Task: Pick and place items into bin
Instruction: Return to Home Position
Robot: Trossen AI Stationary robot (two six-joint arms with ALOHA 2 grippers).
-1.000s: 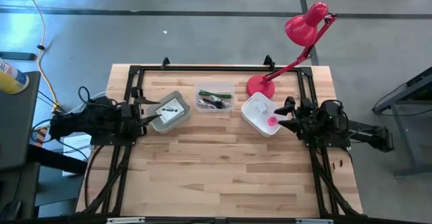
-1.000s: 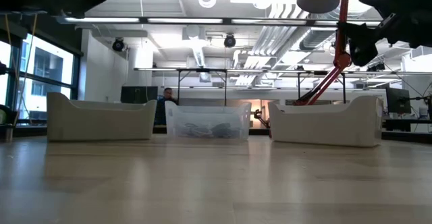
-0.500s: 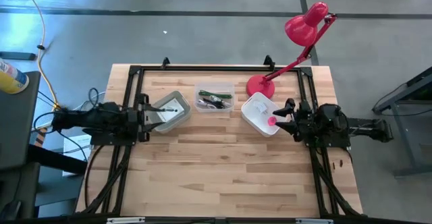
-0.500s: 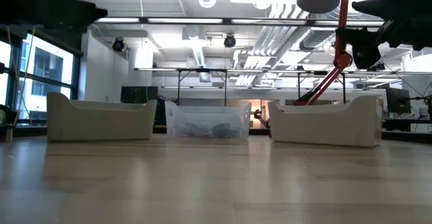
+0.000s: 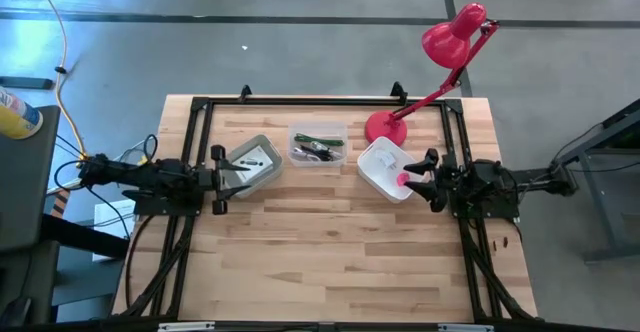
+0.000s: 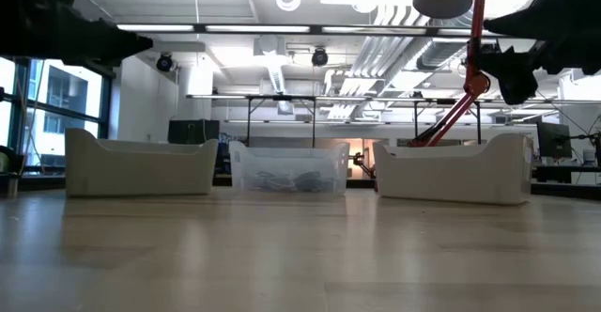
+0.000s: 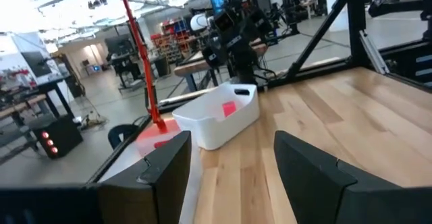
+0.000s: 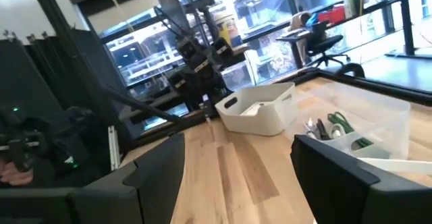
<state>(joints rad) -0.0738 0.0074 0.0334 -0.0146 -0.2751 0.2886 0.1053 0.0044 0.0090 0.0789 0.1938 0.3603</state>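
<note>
Grey bin [image 5: 268,180] by left gripper [image 5: 220,179], white bin [image 5: 366,172] by right gripper [image 5: 430,180] — fingers apart, empty; homing looks in hand, next park the 2 arms.

My left arm [image 5: 150,177] and right arm [image 5: 500,182] are matte black, built of chunky jointed blocks. Thin black cables [image 5: 95,162] loop from the left arm's rear, past the bench's [image 5: 330,262] left edge. My left gripper [image 7: 233,156] and right gripper [image 8: 239,150] each end in two broad, flat, dark fingers [image 7: 310,177].
</note>
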